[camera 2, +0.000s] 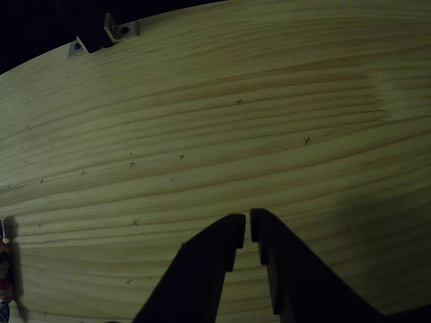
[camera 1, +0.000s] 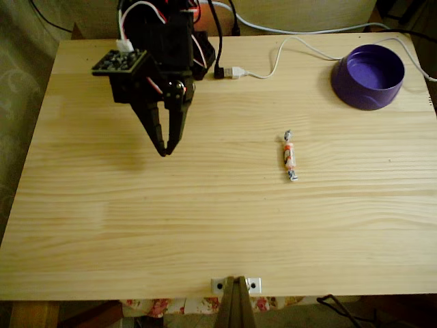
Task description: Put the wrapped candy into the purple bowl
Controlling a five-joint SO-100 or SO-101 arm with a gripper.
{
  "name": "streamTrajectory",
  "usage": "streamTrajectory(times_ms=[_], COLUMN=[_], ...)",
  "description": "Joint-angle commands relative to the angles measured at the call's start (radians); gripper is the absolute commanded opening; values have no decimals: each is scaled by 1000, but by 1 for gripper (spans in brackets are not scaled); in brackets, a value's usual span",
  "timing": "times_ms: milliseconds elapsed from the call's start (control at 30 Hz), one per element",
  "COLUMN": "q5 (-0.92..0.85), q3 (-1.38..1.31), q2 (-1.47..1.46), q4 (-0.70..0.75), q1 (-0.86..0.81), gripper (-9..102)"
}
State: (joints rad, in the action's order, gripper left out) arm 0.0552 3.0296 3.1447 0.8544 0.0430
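The wrapped candy lies on the wooden table right of centre, white with orange marks and twisted dark ends, lengthwise toward the camera. It also peeks in at the lower left edge of the other view as the candy. The purple bowl sits at the far right corner, upright with nothing visible inside. My black gripper hangs over the left part of the table, well left of the candy, fingertips pointing down and nearly touching. Seen from the other view, the gripper is shut on nothing above bare wood.
A white USB cable runs across the far edge between the arm's base and the bowl. A metal bracket is fixed at the near table edge. Small pencil crosses mark the wood.
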Motion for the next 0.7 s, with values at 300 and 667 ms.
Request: streamTrajectory(times_ms=[300, 667], q5=[31, 37], q3=[-3, -3], q2=[12, 12], q4=[17, 17], q1=[-31, -37], gripper=[1, 1])
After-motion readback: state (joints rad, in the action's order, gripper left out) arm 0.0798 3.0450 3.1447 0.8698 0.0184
